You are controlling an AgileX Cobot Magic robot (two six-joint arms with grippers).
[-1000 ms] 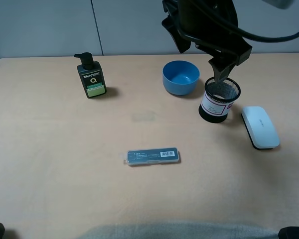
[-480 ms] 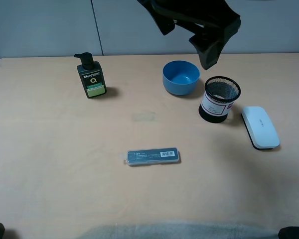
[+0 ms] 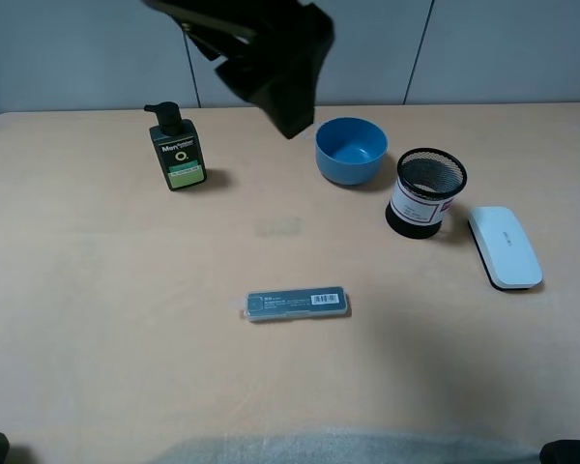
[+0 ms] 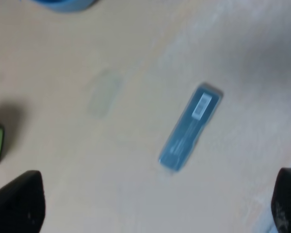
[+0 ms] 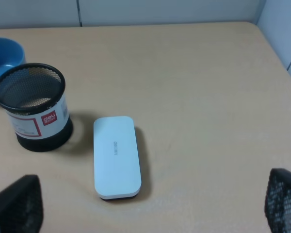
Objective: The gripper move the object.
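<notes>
While both tools stay open-jawed and empty, the pen cup (image 3: 425, 193) stands upright on the table (image 3: 126, 319).
It sits beside the blue bowl (image 3: 350, 150) and white case (image 3: 504, 246); the left tool (image 3: 288, 101) hangs high, well apart.

Beige table (image 3: 97, 319), grey panelled wall (image 3: 522, 48)

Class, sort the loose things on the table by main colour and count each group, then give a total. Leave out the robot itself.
Blue: 2, the bowl and the flat case
Black: 2, the pump bottle and the mesh pen cup
White: 1, the flat oblong case
Total: 5
</notes>
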